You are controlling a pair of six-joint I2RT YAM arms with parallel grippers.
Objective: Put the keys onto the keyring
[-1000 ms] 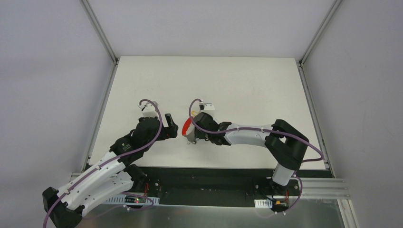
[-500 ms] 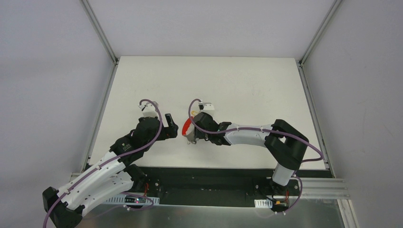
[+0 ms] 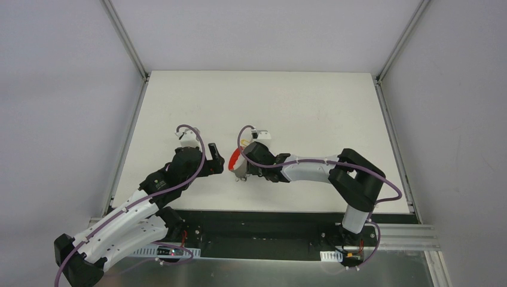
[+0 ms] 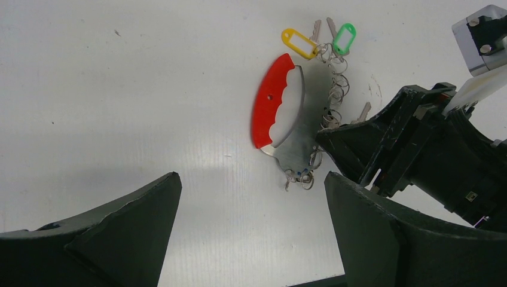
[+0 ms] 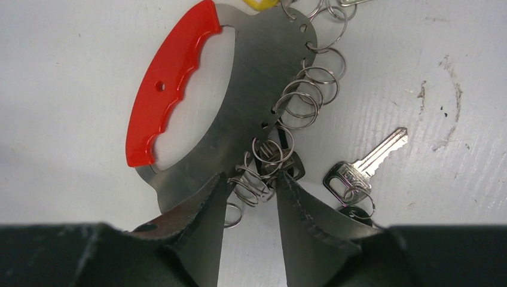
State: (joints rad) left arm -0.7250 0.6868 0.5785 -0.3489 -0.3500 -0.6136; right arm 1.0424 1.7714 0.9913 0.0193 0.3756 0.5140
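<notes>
The keyring (image 4: 272, 98) is a flat silvery plate with a curved red grip and several small wire rings along its edge. It lies on the white table between my grippers and also shows in the top view (image 3: 235, 158) and the right wrist view (image 5: 167, 89). Keys with a yellow head (image 4: 299, 43) and a green head (image 4: 344, 37) hang at its far end. A loose silvery key (image 5: 365, 164) lies beside my right finger. My right gripper (image 5: 251, 182) is nearly shut, closing around the plate's small rings (image 5: 263, 164). My left gripper (image 4: 251, 179) is wide open and empty, just short of the plate.
The white table (image 3: 311, 107) stretches behind both arms. Grey walls and metal frame posts (image 3: 128, 48) enclose it. My right arm's forearm (image 3: 311, 170) lies low across the table's near middle. A scuff mark (image 5: 445, 89) is on the surface.
My right arm's elbow has shifted slightly left. The grippers, keyring and keys stay where they were.
</notes>
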